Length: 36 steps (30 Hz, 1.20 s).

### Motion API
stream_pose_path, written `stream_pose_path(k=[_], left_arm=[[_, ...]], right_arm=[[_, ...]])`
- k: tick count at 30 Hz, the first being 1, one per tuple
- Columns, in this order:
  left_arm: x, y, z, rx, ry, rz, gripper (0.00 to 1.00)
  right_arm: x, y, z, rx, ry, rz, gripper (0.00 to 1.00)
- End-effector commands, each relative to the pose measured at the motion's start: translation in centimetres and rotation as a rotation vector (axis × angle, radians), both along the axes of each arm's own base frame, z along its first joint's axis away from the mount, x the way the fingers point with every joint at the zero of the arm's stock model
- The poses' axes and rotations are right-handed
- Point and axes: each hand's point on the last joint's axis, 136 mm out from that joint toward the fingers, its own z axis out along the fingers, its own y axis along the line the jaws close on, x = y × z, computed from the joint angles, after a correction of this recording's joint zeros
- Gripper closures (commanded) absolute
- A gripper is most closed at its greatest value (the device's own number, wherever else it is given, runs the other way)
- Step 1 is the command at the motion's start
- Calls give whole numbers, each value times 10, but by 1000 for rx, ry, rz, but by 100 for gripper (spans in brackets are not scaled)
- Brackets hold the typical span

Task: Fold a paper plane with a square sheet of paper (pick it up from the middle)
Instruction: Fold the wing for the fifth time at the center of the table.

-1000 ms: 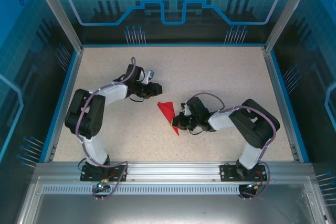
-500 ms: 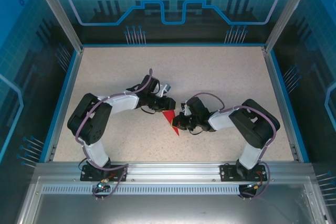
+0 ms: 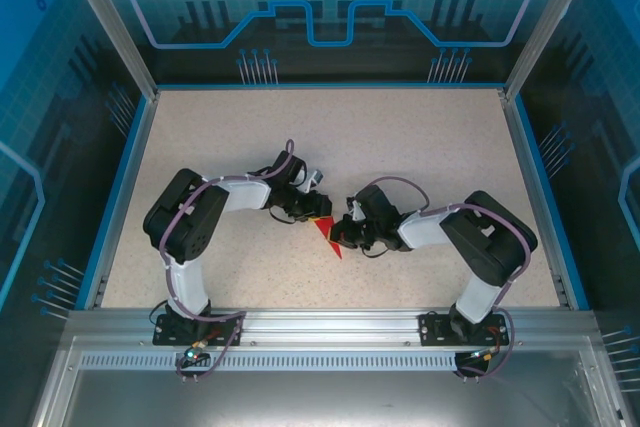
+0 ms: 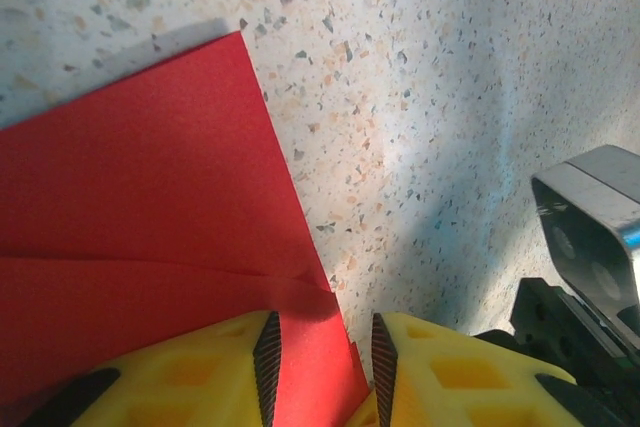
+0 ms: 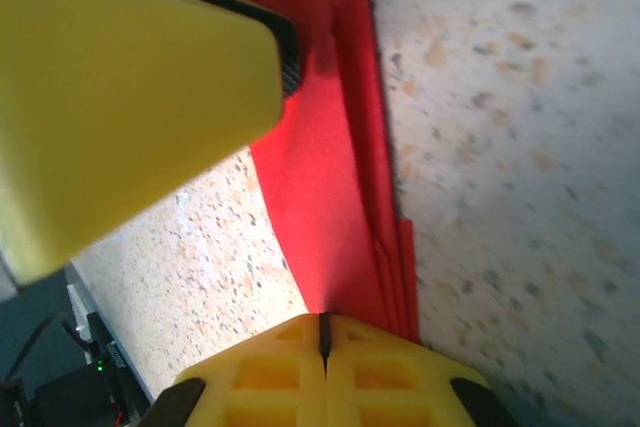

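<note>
two claws meet at the middle of the worktop [image 3: 420,147], so read them from your left. your left claw [image 3: 312,209] sits low over the far end of the square sheet of paper [image 3: 327,235]. from its wrist camera the yellow fingers [image 4: 200,387] stand apart with a red edge lying in the gap, so count it as released, straddling and not pinching. the paper is not a flat square: it lies on the worktop between the two claws as a small red wedge. one flap laps over another in the left wrist view, and several stacked edges show along its side in the right wrist view. your right claw [image 3: 347,234] is clenched, pads together, with the red layers running into the seam between them, so it is grasping the paper. by my reckoning you are past the first folds and somewhere in the middle: the layers are there, but nothing reads as a narrow dart with a centre crease. what is left looks like the closing folds and the pressing of creases.
</note>
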Motion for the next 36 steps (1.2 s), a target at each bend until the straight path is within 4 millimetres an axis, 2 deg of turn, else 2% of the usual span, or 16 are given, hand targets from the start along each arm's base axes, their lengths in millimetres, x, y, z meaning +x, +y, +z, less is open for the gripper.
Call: stream_pose_path(k=[1, 3, 5, 9, 18, 22, 28, 36], left_arm=[[-8, 19, -41, 119, 66, 38, 66], [-10, 20, -43, 122, 71, 36, 66], [-11, 20, -44, 124, 74, 32, 66], [-11, 19, -44, 122, 76, 30, 66], [-12, 21, -45, 137, 71, 8, 66], [-11, 22, -47, 139, 74, 7, 67], [-10, 25, -48, 138, 79, 14, 67], [-10, 25, -43, 124, 78, 5, 67]], right_arm=[[-21, -15, -7, -103, 43, 18, 95], [-20, -3, 8, -77, 14, 60, 95], [-21, 4, 13, -81, 2, 82, 95], [-24, 7, 5, -102, 21, 90, 93], [-48, -29, -34, -160, 116, 41, 93], [-62, -38, -39, -155, 139, 47, 93], [-75, -44, -35, -135, 138, 59, 92], [-92, -59, -45, -213, 176, 83, 91]])
